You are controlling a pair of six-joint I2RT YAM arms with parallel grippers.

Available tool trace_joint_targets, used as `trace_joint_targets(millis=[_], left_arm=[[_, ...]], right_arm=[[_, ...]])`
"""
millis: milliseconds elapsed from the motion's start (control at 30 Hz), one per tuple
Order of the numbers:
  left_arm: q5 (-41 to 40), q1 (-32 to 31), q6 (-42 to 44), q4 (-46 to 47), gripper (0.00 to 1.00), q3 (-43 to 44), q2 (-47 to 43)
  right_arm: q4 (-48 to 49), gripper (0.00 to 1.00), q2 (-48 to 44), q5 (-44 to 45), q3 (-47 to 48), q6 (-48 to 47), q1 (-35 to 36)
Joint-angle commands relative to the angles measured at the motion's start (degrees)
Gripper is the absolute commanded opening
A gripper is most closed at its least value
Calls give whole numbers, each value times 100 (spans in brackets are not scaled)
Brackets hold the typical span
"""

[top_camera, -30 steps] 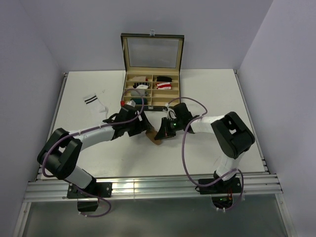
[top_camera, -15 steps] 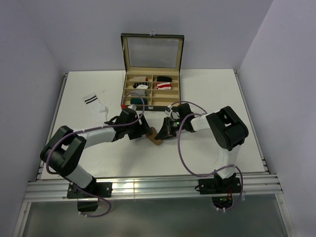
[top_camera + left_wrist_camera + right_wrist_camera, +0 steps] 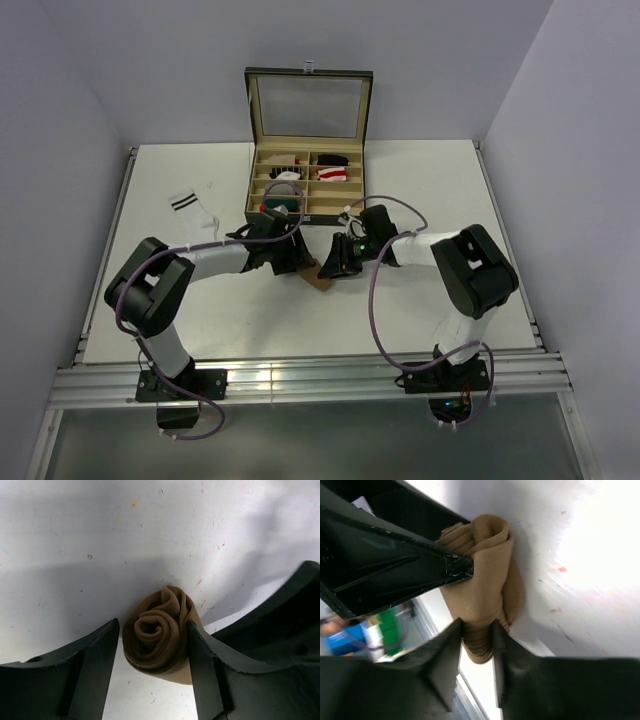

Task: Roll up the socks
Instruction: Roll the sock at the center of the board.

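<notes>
Nose to nose here, both arms low on the white table (image 3: 430, 190) just in front of the tan compartmented box with its glass lid raised (image 3: 308, 105). Between them sits the tan-brown sock of ribbed fabric (image 3: 159, 642), wound into a tight spiral roll. The left gripper (image 3: 153, 626) has a black finger against each flank of that roll, so it is gripping the tan-brown sock, spiral end facing its camera. From the other side the right gripper (image 3: 476, 625) stands narrow, and a fold of the same sock fills the gap between its fingers (image 3: 442, 670), pinched there. A left finger's tip presses into the fabric just above that pinch. Left of the box, its foot end right up by the left arm, the white sock with two dark cuff stripes (image 3: 193, 212) lies flat on the table, and a red-and-white sock (image 3: 332, 175) sits in a compartment of the box's right column
</notes>
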Motion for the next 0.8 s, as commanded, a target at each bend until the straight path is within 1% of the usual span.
trace_joint_targets(millis=[0,33,67,100,133,167,200,267,300,333,367,433,500,767], left_arm=[[-247,-42,327,-782,62,6,334],[-239,-51,362,-809,62,50,369],[-230,-68,371,-844,62,76,387],[-238,-77,389,-853,62,103,396],[-247,-86,424,-905,62,155,414],[-239,-104,433,-914,62,182,431],[-221,-104,450,-914,62,226,457],[-203,-121,486,-958,62,279,484],[-203,-130,494,-967,62,296,493],[-203,-130,503,-967,62,314,502],[-203,-147,503,-967,62,323,502],[-186,-148,512,-967,63,340,510],[-168,-156,530,-976,62,367,519],[-133,-156,556,-1037,62,463,581]], right_arm=[[-736,40,-681,1234,69,-761,205],[-868,46,-944,1471,96,-971,275],[-948,49,-1085,1717,131,-1069,372],[-1079,52,-1209,2312,140,-1183,468],[-1141,57,-1419,2596,157,-1419,695],[-1203,59,-1499,2964,183,-1534,828],[-1247,62,-1578,3516,184,-1753,978],[-1160,66,-1763,4116,131,-1956,1391],[-1116,70,-1816,4624,96,-2123,1531],[-1081,72,-1860,4803,78,-2194,1663],[-1054,73,-1860,4874,78,-2264,1899],[-1045,75,-1773,5435,131,-2414,2077],[-1045,77,-1642,5691,192,-2554,2323],[-1125,76,-999,6842,632,-2976,3035]])
